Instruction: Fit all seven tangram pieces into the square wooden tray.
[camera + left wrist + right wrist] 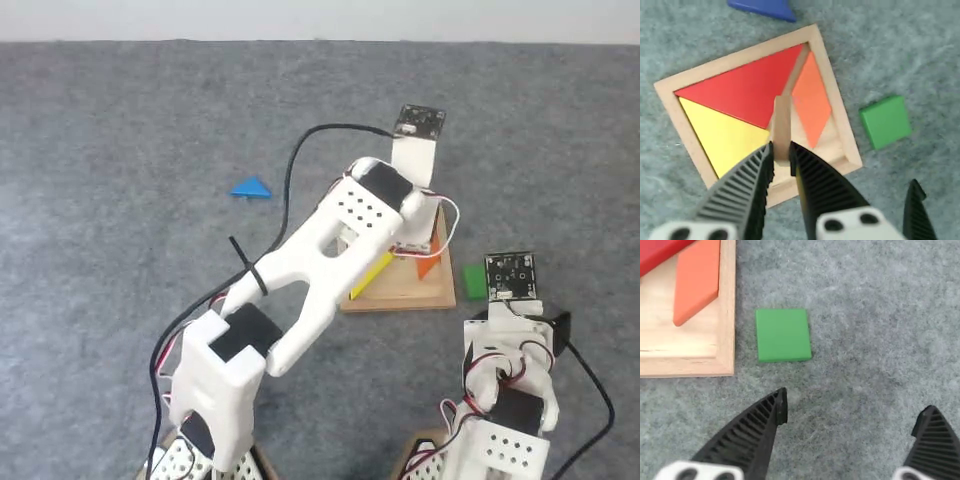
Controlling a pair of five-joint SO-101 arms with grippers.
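tray: square, pale wood with a raised rim; we see it on the grey carpet.
inside the tray: a large red triangle and a large yellow triangle meet along one edge. an orange parallelogram lies flat by the rim.
left gripper: its ribbed black fingers are clamped on a thin plain wooden piece, which stands on edge over the tray's bare floor.
green square: smooth and flat, on the carpet just beside the tray's outer rim.
blue triangle: on the carpet, well apart from the tray.
right gripper: we see its fingers spread wide over the carpet, near the green square and holding nothing.
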